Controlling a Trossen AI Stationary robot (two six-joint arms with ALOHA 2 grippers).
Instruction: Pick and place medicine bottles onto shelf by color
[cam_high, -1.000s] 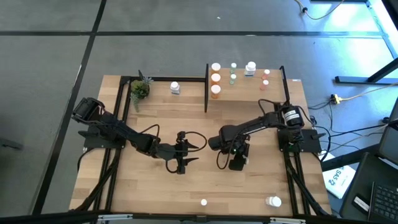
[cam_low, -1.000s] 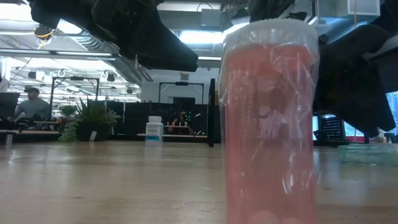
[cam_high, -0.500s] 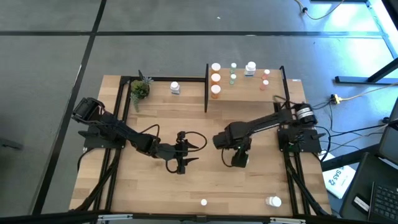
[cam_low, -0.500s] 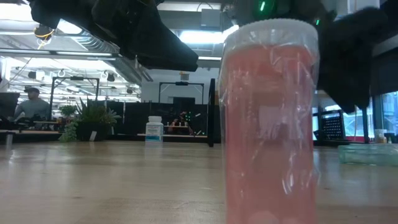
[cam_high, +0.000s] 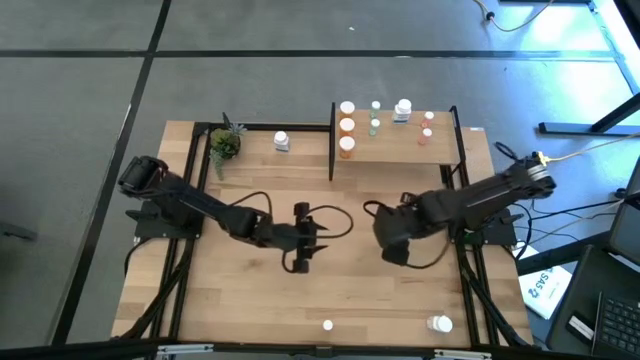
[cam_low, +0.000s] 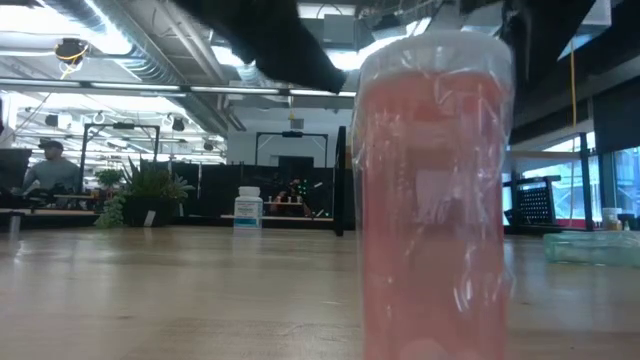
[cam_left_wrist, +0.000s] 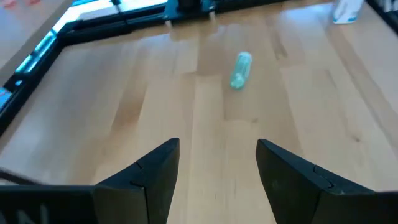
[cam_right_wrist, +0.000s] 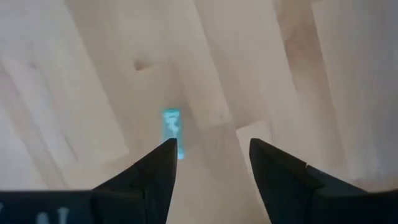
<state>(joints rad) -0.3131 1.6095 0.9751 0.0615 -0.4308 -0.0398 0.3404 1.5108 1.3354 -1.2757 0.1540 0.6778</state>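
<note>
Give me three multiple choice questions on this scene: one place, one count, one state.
1. Where is the potted plant, relative to the shelf? A. On it. B. Left of it, on the table. C. Right of it.
2. How many orange bottles stand on the shelf? A. One. B. Three. C. Five.
3. The green bottle ahead of the left tool is: A. Upright. B. Lying on its side. C. Held.
1 B: it stands by the table's far left corner. 2 B: three line the shelf's left end. 3 B: it lies flat on the wood.
</note>
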